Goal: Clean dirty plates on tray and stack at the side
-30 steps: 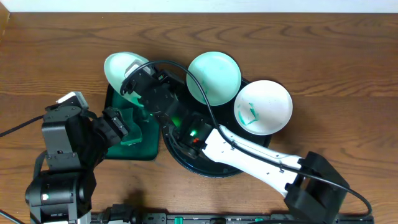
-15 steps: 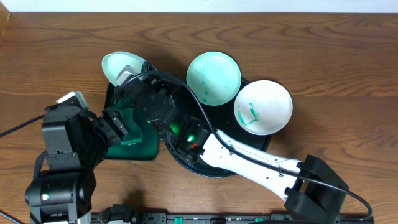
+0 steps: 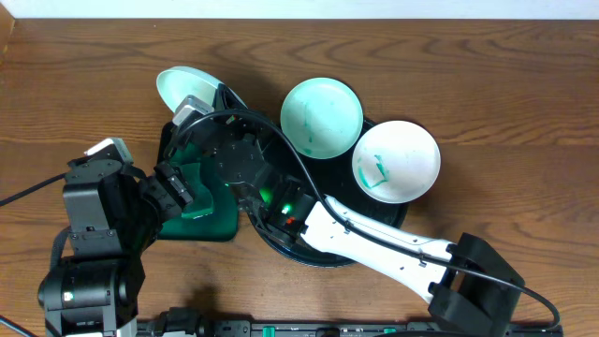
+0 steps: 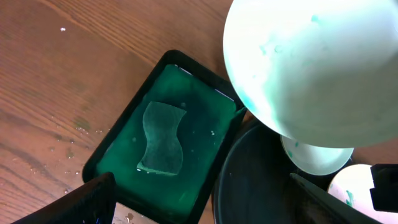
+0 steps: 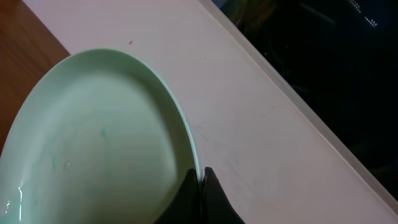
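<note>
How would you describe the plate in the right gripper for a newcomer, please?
Left of the large round black tray lies a rectangular green tray. Above its far end hangs a tilted plate, pinched by the right gripper; the other two plates rest on the black tray.

Plate (image 3: 182, 86) in the right claw (image 5: 200, 179) now steeper on edge, shifted slightly farther back.

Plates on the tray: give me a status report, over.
Right gripper jaws shut on held plate rim, plate tilted aloft. Left gripper open, empty. Two smeared plates on black tray. No obstruction seen.
</note>
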